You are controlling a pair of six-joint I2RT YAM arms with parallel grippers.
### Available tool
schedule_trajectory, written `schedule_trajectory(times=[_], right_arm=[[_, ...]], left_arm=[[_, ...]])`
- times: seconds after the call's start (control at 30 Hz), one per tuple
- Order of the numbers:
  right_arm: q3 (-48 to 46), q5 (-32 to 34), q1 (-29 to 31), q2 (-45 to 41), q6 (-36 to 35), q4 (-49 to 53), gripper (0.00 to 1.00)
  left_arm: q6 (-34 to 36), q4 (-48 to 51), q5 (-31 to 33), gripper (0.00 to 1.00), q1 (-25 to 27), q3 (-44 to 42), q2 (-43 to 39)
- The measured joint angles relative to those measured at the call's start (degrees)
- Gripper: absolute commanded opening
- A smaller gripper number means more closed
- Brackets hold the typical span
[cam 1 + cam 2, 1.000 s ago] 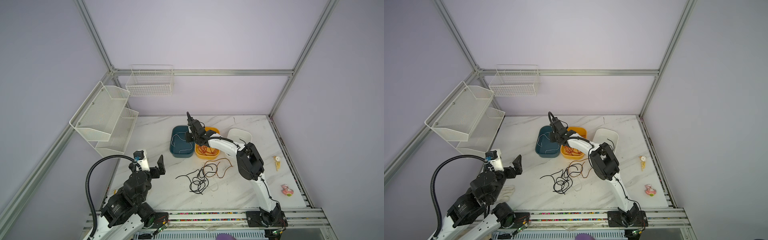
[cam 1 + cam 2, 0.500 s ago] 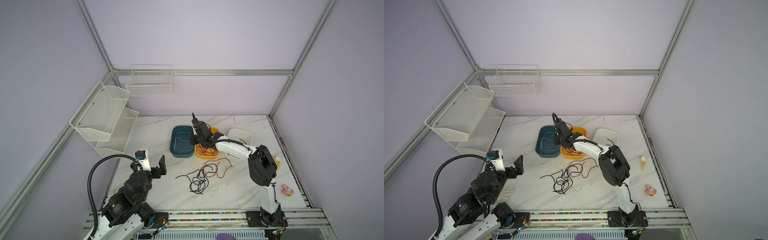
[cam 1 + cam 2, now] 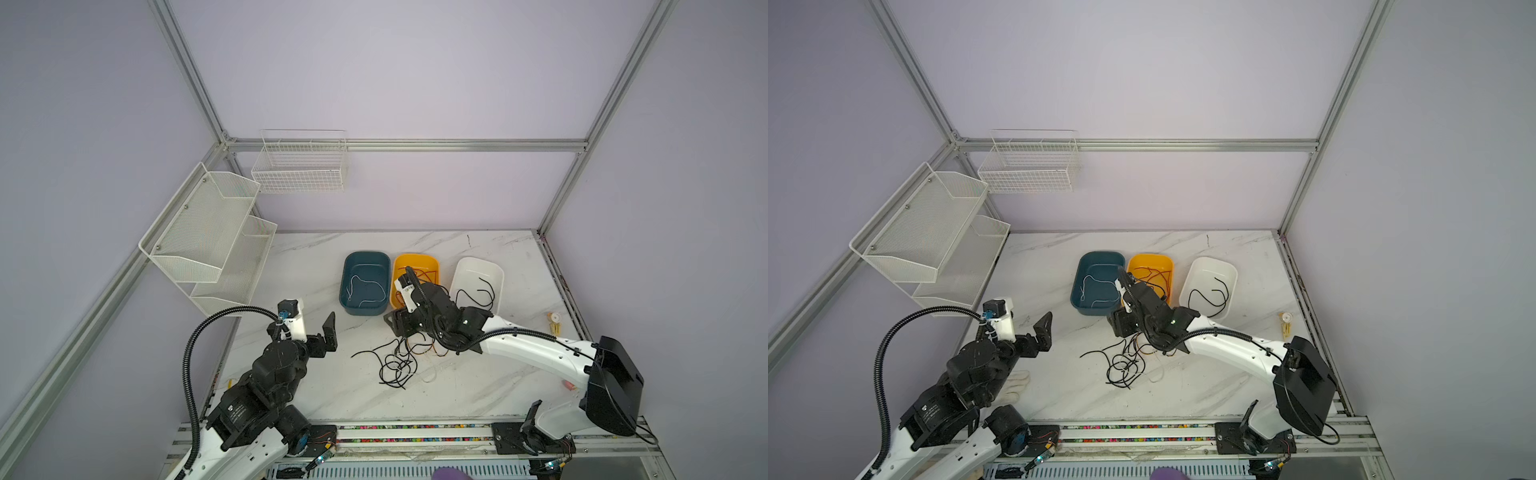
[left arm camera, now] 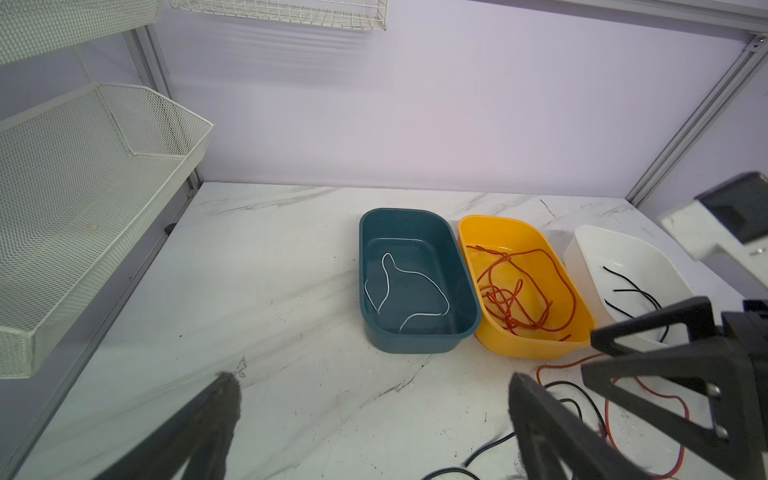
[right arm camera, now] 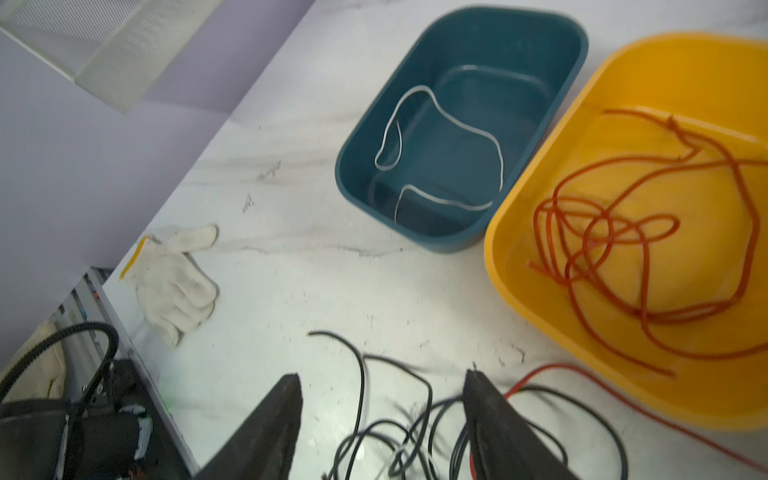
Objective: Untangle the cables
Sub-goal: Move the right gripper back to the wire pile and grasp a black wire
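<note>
My left gripper [image 4: 374,384] is open and empty, with a glove [image 5: 174,278] by that arm. My right gripper [image 5: 382,376] is spread, gripping nothing, low over the cables [image 3: 397,363] tangled mid-table. Behind: teal bin [image 4: 415,345] holding white cable [image 5: 500,166], yellow bin [image 4: 523,347] red cables [image 5: 602,232], white bin [image 4: 582,249] black cables [image 4: 627,289].

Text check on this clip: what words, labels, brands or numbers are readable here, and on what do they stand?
Nothing can be read for certain.
Left arm label: white print on a black motor, too small to read.
Right wrist camera casing: dark marks, too small to read.
Teal bin, yellow bin, white bin, glove: no text seen.
</note>
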State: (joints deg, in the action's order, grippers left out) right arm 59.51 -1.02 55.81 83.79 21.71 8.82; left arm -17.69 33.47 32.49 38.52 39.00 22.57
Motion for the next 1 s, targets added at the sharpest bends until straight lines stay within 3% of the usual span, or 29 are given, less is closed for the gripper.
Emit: schedule_trajectory(times=[0.2, 0.47, 1.0], right_arm=[[-5.57, -1.64, 3.23, -1.57, 4.39, -0.74, 0.62], [-6.05, -2.82, 4.11, 4.87, 6.54, -3.48, 0.51], [-7.43, 1.88, 4.15, 3.76, 8.11, -3.76, 0.56]], left_arm=[[0.37, 0.0, -0.79, 1.0, -0.22, -0.02, 0.24], [0.37, 0.02, -0.83, 1.0, -0.22, -0.02, 0.57], [0.37, 0.02, -1.44, 1.0, -0.22, -0.02, 0.83]])
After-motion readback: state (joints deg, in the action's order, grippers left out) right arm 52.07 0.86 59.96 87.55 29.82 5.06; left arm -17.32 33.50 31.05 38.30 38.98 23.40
